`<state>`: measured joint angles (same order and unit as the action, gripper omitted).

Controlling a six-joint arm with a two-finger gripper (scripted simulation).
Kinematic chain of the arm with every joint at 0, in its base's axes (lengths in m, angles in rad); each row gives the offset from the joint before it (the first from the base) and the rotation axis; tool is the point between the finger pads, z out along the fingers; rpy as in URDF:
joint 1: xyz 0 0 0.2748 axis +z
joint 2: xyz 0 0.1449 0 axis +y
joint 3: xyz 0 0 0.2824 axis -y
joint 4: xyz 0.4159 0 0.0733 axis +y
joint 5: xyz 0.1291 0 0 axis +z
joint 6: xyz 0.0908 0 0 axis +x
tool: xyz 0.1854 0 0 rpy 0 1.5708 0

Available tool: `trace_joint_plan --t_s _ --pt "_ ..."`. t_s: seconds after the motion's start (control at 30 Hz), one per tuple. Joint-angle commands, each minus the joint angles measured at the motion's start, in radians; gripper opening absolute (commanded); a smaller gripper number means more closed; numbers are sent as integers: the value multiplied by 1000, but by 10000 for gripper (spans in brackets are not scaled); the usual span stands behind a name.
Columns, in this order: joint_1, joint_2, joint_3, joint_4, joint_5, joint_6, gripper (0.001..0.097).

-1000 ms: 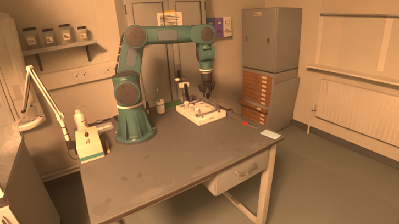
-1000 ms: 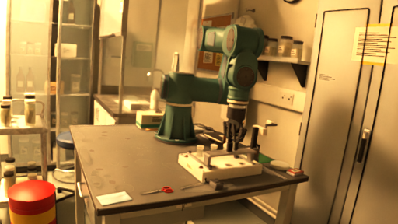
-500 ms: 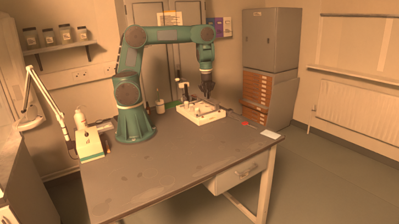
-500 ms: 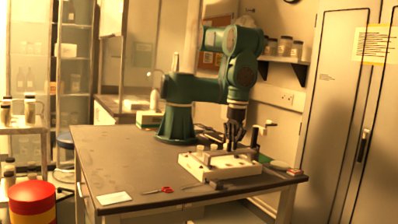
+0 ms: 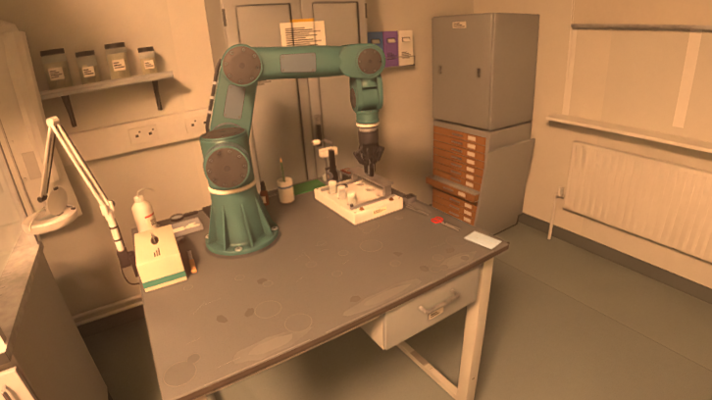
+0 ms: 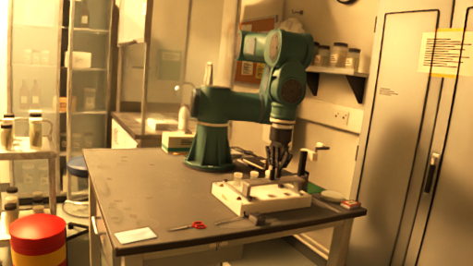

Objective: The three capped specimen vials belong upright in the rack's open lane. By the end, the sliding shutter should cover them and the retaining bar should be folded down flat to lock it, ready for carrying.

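Observation:
My gripper (image 5: 369, 170) (image 6: 276, 170) hangs straight down over the far side of the white rack (image 5: 358, 200) (image 6: 261, 196), just above the grey sliding shutter (image 5: 371, 182) (image 6: 268, 183), and it is closed with nothing in it. Three capped vials (image 5: 340, 191) (image 6: 245, 176) stand upright in the rack's lane on the side toward the arm's base. The dark retaining bar (image 5: 332, 164) (image 6: 303, 162) stands upright at the rack's back corner.
A small cup with a stick (image 5: 286, 189) stands behind the rack, near the arm's base (image 5: 240, 219). Red scissors (image 5: 441, 222) (image 6: 190, 226) and a white card (image 5: 482, 240) (image 6: 135, 235) lie toward the table's edge. A lamp (image 5: 74, 174) and a white box (image 5: 159, 256) stand at the table's other end.

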<state>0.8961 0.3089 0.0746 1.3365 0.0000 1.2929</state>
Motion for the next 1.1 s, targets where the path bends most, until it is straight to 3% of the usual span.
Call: trace_joint_plan --t_s 0.0,1.07 --pt "0 -1 1 0 0 0 233" --pt "0 -1 1 0 0 0 141"
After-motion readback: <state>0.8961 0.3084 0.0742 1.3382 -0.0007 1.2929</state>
